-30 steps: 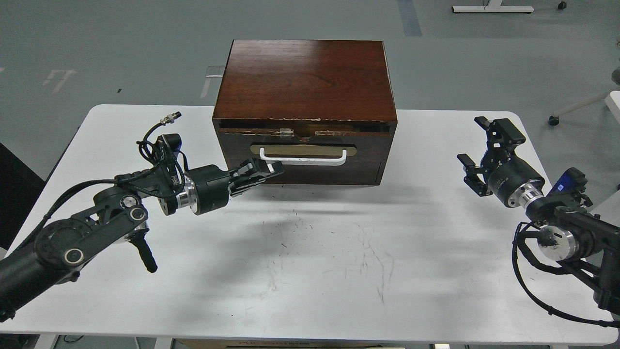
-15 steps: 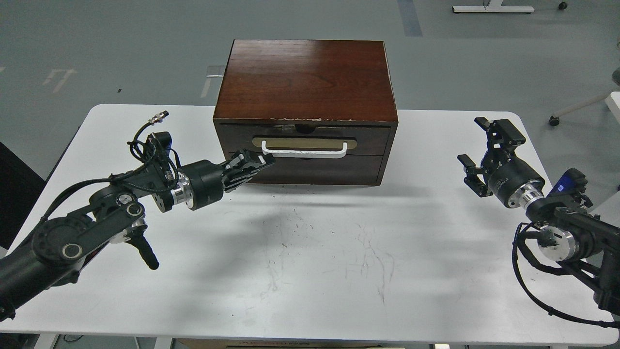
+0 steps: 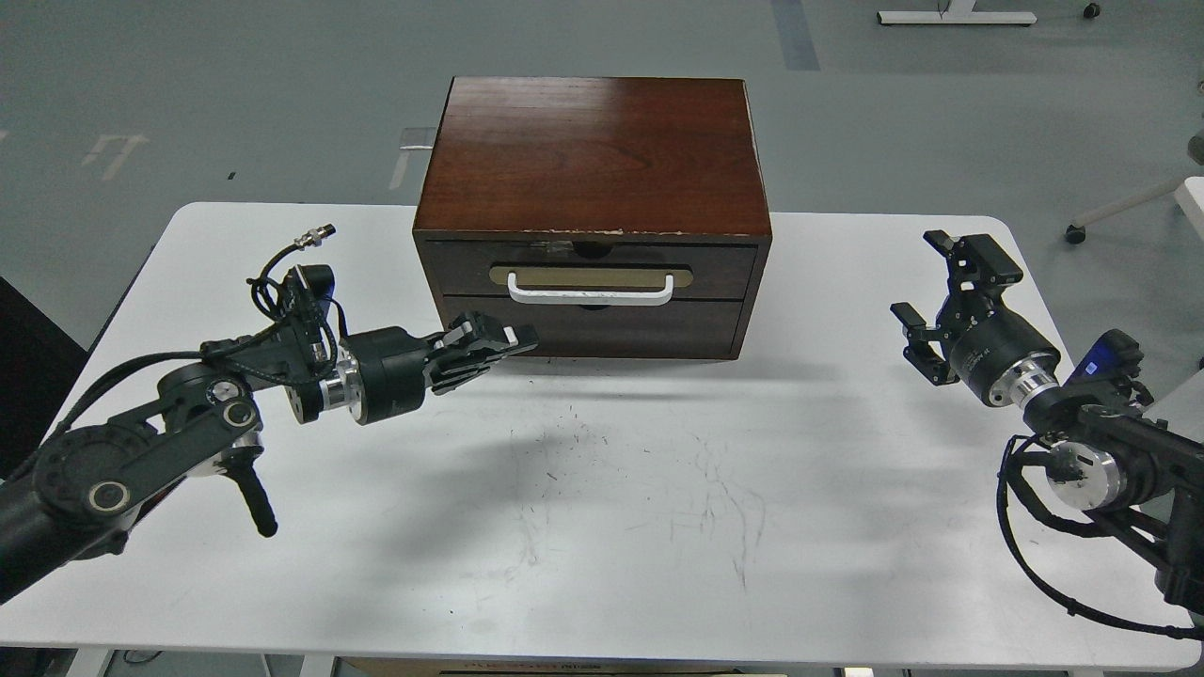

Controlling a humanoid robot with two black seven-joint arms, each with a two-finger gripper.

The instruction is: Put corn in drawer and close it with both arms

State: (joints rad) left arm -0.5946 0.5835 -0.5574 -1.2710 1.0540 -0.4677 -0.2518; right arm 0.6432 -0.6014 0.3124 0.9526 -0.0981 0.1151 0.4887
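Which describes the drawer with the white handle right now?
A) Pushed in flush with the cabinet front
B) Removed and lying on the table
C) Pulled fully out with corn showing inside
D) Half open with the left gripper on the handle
A: the drawer sits flush in the cabinet front, no gap showing, and the left gripper is below and left of the handle, not on it.

white table, scuffed | grey floor | white stand base far right
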